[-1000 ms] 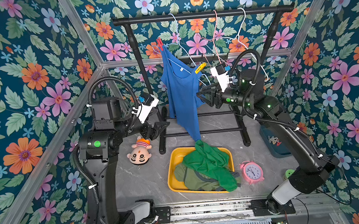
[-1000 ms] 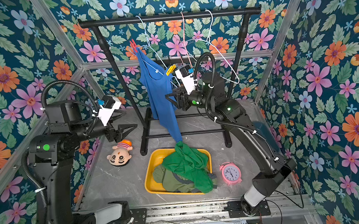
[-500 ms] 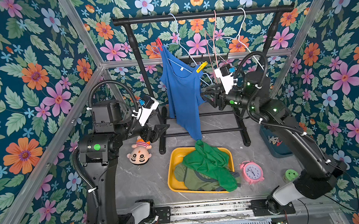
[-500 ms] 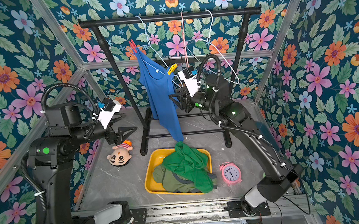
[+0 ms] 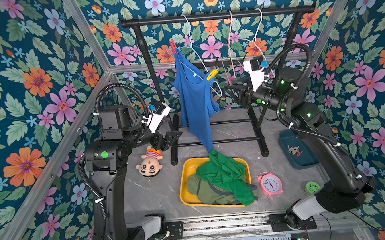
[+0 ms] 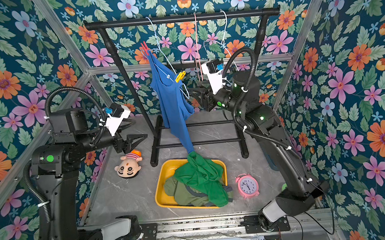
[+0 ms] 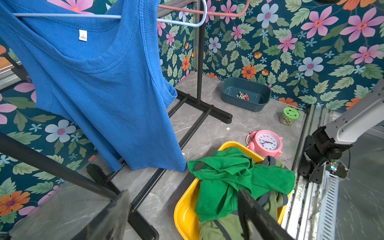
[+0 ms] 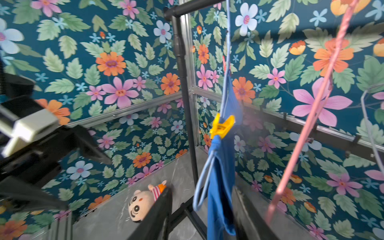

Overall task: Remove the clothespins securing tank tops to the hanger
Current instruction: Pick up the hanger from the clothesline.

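Observation:
A blue tank top (image 5: 196, 101) hangs on a pale blue hanger (image 5: 196, 55) from the black rail (image 5: 216, 16). A red clothespin (image 5: 172, 46) pins its upper strap and a yellow clothespin (image 5: 212, 74) its lower strap; both show in both top views, with the yellow clothespin (image 8: 222, 125) sharp in the right wrist view. My right gripper (image 5: 231, 89) is open just right of the shirt, below the yellow pin, touching nothing. In its wrist view the hanger's end and the shirt's edge lie between its fingers. My left gripper (image 5: 174, 137) is open, low left of the shirt. The green tank top (image 5: 223, 174) and olive tank top (image 5: 205, 191) lie in a yellow tray (image 5: 184, 179).
A dark teal bin (image 5: 305, 161) with loose clothespins sits at the right. A pink alarm clock (image 5: 270, 184), a green-lidded jar (image 5: 312, 187) and a doll lie on the floor. Bare pink (image 5: 230, 41) and white hangers (image 5: 258, 30) hang on the rail.
My right gripper has drawn back to the right and risen a little, away from the blue shirt. The left arm has barely moved.

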